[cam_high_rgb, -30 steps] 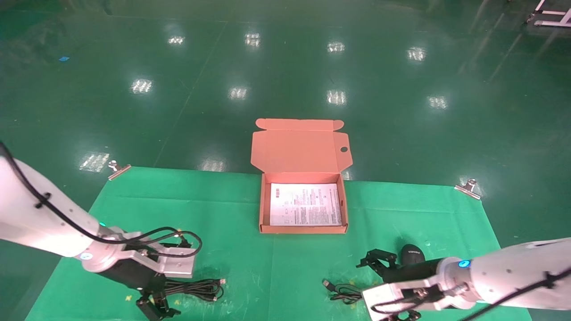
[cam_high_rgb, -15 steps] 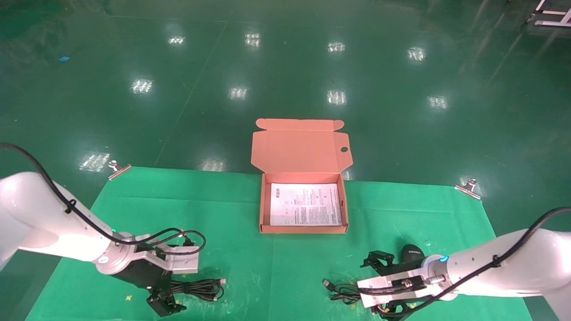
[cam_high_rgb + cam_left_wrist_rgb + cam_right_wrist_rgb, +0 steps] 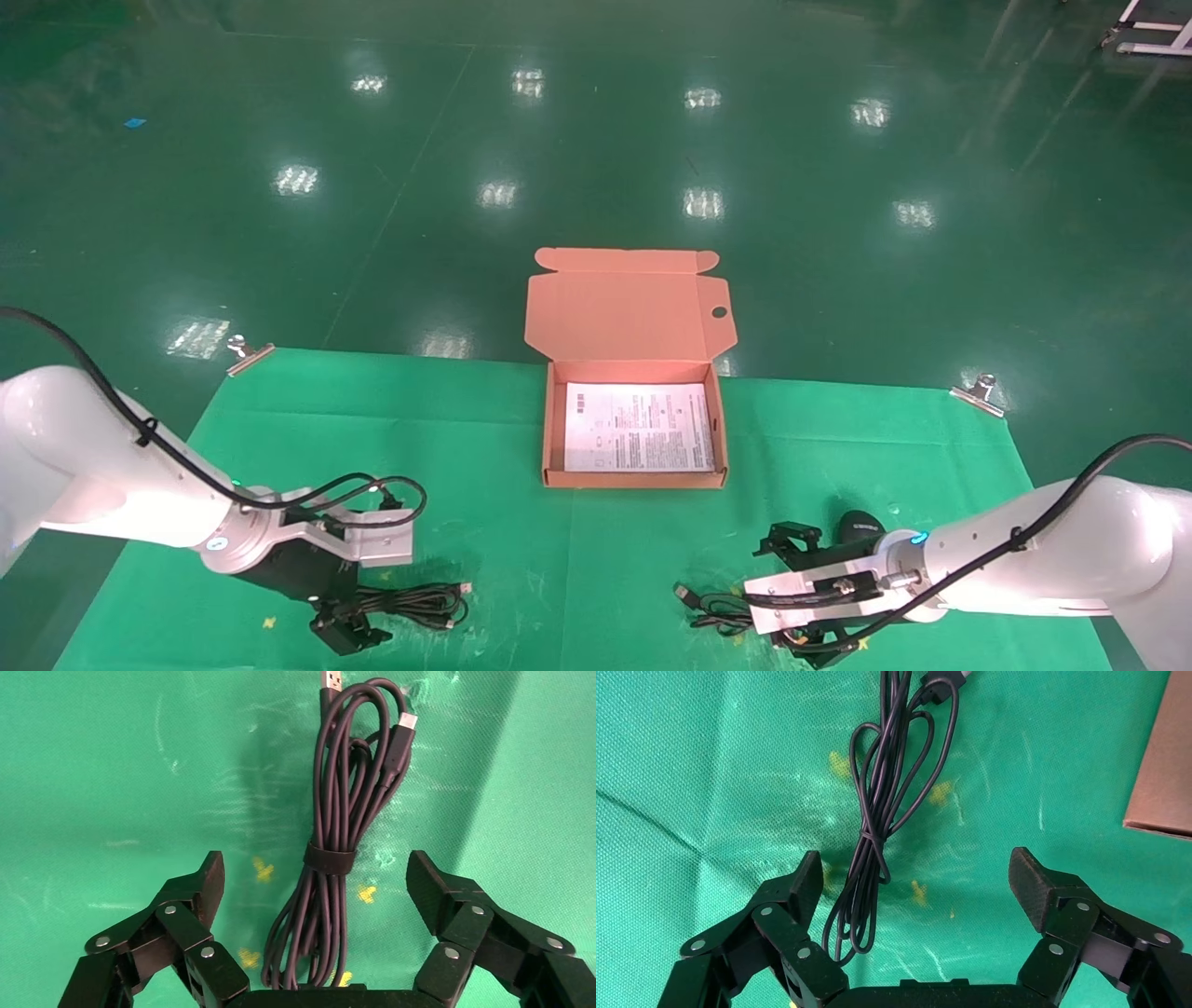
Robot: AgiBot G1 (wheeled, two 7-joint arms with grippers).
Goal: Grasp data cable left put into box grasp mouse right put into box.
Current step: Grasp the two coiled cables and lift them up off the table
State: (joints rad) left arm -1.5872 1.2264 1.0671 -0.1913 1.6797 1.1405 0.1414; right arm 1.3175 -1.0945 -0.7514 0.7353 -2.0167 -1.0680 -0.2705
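- One shallow salmon-orange cardboard box (image 3: 633, 480) with a hinged flap lid and a single round hole in that lid.
- One white printed sheet (image 3: 639, 427).
- One thick black data cable (image 3: 337, 846), bundled in loops.
- One small black oval mouse (image 3: 861, 527) with one thin black cord (image 3: 877, 822).
- Two black grippers: the left gripper (image 3: 316, 892) and the right gripper (image 3: 916, 881).
- One green cloth mat (image 3: 484, 438).
- Two metal clips (image 3: 247, 352) at the mat's far corners.

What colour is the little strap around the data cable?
Black, like the data cable; the strap shows best in the left wrist view.

Green mat (image 3: 484, 447) carries box (image 3: 633, 480), cable (image 3: 419, 601), mouse (image 3: 861, 527).
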